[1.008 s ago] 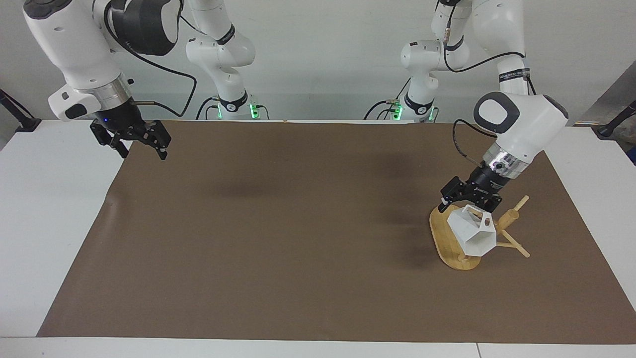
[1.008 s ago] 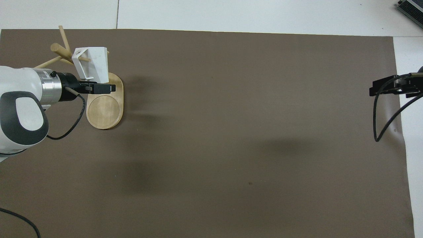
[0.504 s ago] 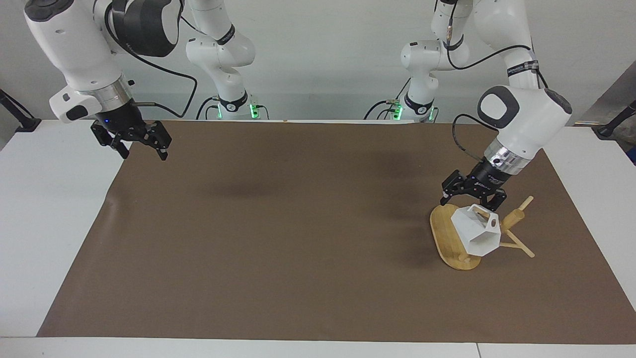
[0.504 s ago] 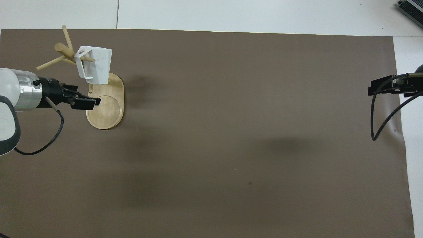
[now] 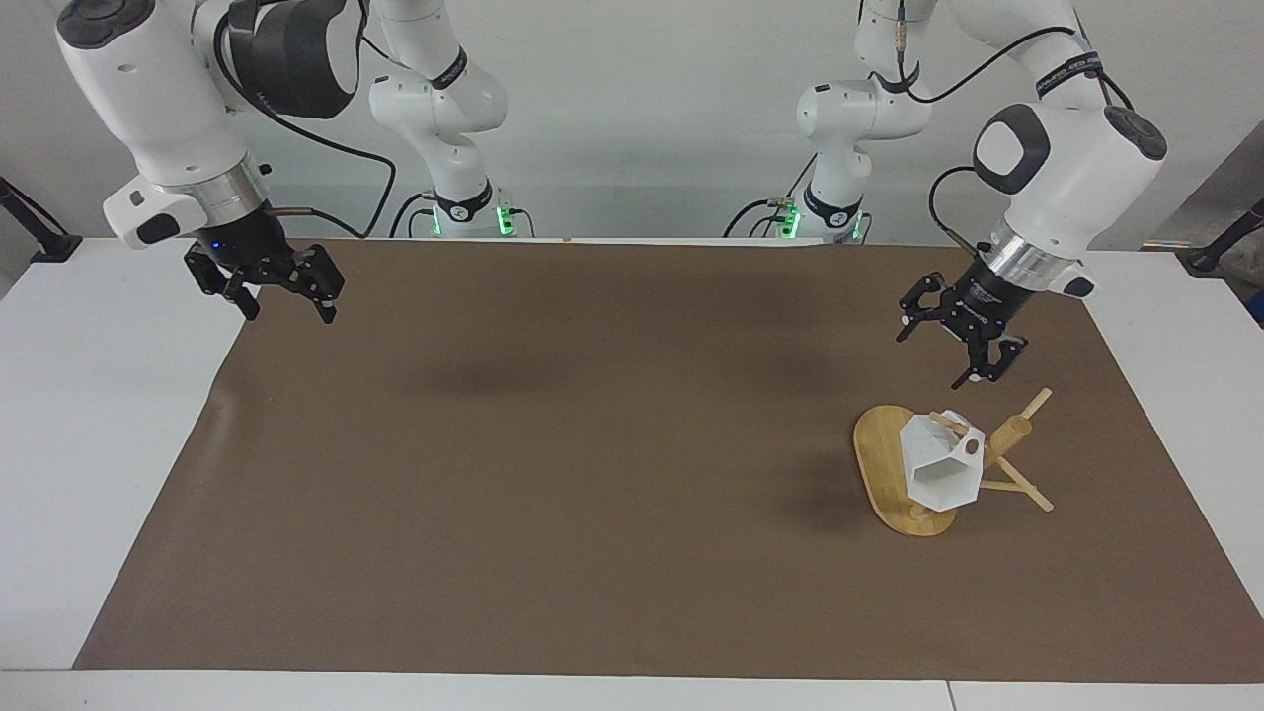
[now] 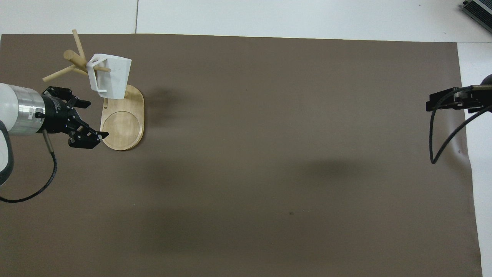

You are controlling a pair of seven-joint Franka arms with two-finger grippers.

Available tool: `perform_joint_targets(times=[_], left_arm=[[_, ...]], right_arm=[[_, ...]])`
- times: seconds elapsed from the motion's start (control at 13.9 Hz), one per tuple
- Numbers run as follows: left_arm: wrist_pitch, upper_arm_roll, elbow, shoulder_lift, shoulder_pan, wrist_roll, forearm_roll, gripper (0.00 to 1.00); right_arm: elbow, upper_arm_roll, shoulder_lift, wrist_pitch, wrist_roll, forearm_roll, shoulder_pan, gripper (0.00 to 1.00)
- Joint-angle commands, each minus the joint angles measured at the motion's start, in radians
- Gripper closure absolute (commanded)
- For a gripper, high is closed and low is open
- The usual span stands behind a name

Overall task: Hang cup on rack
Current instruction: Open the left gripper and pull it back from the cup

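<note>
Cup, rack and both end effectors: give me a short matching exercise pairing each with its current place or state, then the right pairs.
Things:
1. cup
2. rack
3. left end effector
4. right end effector

States:
A. open, empty, raised above the mat beside the rack
B. hanging by its handle on a slanted peg
C. open, waiting over the mat's edge at the right arm's end
D. standing on its oval base on the brown mat

Pairs: 1-B, 2-D, 3-A, 4-C

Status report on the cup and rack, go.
Left gripper open, empty, in the air beside the rack. Right gripper open, waiting at its own end. Cup hangs by its handle on a peg. Nothing in the way.
</note>
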State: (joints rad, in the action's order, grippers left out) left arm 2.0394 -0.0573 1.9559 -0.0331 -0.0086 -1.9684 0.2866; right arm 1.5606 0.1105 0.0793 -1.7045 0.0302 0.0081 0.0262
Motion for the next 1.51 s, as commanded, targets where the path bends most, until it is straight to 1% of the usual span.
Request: perform_joint_targets(times=[0.0, 0.14, 0.29, 0.58, 0.72, 0.79, 0.86, 0.94, 1.08, 1.22, 1.44], left_arm=[[-0.094, 0.004, 0.021, -0.059, -0.005, 0.255, -0.021, 0.00], [-0.140, 0.004, 0.021, -0.076, -0.001, 0.462, -0.021, 0.00], [-0.148, 0.004, 0.017, -0.082, 0.004, 0.628, -0.036, 0.00], [-0.151, 0.005, 0.003, -0.076, 0.021, 1.009, -0.052, 0.00], [-0.171, 0.005, -0.020, -0.068, 0.039, 1.187, -0.052, 0.00], [-0.182, 0.004, -0.037, -0.067, 0.039, 1.279, -0.069, 0.00], [-0.188, 0.004, -0.043, -0.065, 0.032, 1.380, -0.113, 0.00], [-0.192, 0.002, -0.043, -0.065, 0.024, 1.439, -0.145, 0.00], [-0.202, 0.002, -0.061, -0.063, 0.024, 1.503, -0.153, 0.00], [-0.214, 0.004, -0.090, -0.059, 0.027, 1.676, -0.156, 0.00], [-0.246, 0.002, -0.138, -0.060, 0.032, 1.871, -0.193, 0.00]], right_arm=[[0.022, -0.003, -0.012, -0.023, -0.016, -0.017, 0.003, 0.00], [0.022, -0.003, -0.013, -0.024, -0.010, -0.016, 0.001, 0.00], [0.022, -0.002, -0.013, -0.024, -0.010, -0.016, 0.001, 0.00], [0.022, -0.003, -0.012, -0.024, -0.012, -0.014, 0.001, 0.00], [0.022, -0.002, -0.012, -0.024, -0.015, -0.014, 0.001, 0.00], [0.022, -0.002, -0.012, -0.024, -0.015, -0.014, 0.001, 0.00], [0.022, -0.003, -0.013, -0.024, -0.018, -0.014, 0.001, 0.00], [0.022, -0.002, -0.013, -0.024, -0.019, -0.014, 0.001, 0.00], [0.022, -0.003, -0.012, -0.024, -0.019, -0.014, 0.001, 0.00], [0.022, -0.002, -0.012, -0.024, -0.019, -0.014, 0.001, 0.00], [0.022, -0.003, -0.012, -0.026, -0.019, -0.013, 0.000, 0.00]])
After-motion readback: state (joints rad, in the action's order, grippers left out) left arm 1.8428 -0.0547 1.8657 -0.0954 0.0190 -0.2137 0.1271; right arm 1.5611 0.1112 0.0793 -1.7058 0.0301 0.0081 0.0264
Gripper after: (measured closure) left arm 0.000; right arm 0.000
